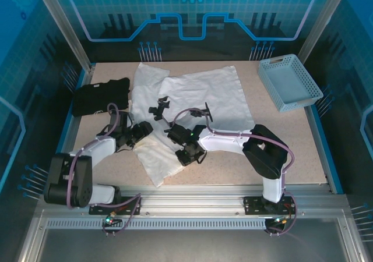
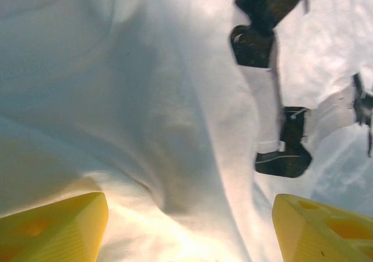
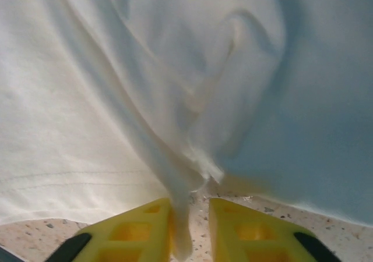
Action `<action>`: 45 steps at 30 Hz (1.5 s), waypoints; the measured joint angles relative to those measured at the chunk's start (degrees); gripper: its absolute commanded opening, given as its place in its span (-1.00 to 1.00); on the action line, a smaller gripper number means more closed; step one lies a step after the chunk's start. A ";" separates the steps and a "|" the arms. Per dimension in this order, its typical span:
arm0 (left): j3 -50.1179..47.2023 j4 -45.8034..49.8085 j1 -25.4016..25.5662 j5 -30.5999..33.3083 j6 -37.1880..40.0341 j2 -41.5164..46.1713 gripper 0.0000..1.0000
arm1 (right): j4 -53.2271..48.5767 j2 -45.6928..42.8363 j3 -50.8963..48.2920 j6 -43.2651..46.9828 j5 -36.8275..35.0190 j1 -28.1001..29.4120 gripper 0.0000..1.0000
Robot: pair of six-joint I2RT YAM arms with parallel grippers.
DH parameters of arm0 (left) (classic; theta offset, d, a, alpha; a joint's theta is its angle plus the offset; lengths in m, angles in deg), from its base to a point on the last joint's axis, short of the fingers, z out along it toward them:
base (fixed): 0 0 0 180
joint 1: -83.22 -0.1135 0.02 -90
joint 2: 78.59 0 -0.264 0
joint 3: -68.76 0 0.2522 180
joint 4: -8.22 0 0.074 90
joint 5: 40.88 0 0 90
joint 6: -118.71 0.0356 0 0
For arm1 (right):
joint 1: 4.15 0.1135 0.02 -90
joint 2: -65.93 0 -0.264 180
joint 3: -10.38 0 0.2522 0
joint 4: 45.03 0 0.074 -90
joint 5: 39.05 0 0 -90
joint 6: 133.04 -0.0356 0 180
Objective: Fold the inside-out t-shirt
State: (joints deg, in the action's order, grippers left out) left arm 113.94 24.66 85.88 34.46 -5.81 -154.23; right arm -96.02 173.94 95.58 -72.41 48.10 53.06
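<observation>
Right gripper (image 3: pixel 189 215) loosening its hold on a fold of the inside-out t-shirt (image 1: pixel 204 96) | left gripper (image 2: pixel 189 204) gaped wide above it | one shirt, spread mid-table (image 1: pixel 303 151) toward the far edge | one black garment (image 1: pixel 100 96) far-left corner, one blue basket (image 1: pixel 289 81) far-right corner | arms hid the shirt's middle

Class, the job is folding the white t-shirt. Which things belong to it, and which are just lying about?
Belong: white t-shirt; right gripper, letting go of a fold of it; left gripper, open over it.
Lying about: black folded garment; light blue basket.
</observation>
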 measured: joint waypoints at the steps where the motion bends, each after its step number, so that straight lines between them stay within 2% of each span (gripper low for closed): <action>1: 0.02 0.79 0.26 0.24 0.07 2.08 0.52 | -0.02 -0.20 -0.17 0.17 0.17 0.00 -0.23; 3: 0.28 3.43 1.88 1.36 0.13 6.43 0.52 | 0.00 -1.27 -0.74 1.01 0.72 0.00 -0.14; 5: 0.79 7.98 6.03 3.85 0.11 11.82 0.52 | 0.63 -3.43 -1.77 1.81 1.40 -0.02 -0.06; 9: 1.33 18.91 17.73 9.62 -1.77 21.46 0.49 | 2.38 -10.25 -4.92 3.08 2.54 -1.20 0.03; 12: 1.31 28.79 27.28 14.32 -6.43 26.60 0.48 | 3.72 -16.46 -8.11 3.78 2.95 -4.68 0.09; 17: 1.22 40.92 44.78 20.02 -16.37 26.43 0.49 | 6.25 -25.22 -14.99 4.24 3.28 -13.66 0.19; 20: 1.22 44.06 50.71 21.03 -19.76 21.59 0.46 | 6.73 -28.28 -17.46 4.59 3.30 -16.46 0.22; 24: 1.22 44.78 52.68 21.27 -21.11 16.57 0.36 | 7.39 -30.45 -19.23 4.98 3.32 -17.38 0.23; 38: 1.22 37.35 52.70 19.32 -18.47 4.79 0.13 | 8.41 -33.05 -23.37 4.74 3.32 -17.90 0.24; 45: 1.25 37.75 52.68 19.67 -16.92 3.15 -0.30 | 8.39 -33.42 -23.50 4.76 3.30 -17.90 0.24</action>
State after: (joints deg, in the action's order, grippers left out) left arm 115.19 62.41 138.55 54.13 -22.73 -151.08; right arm -87.63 140.52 72.09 -67.64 51.40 35.16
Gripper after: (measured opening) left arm 0.399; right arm 0.622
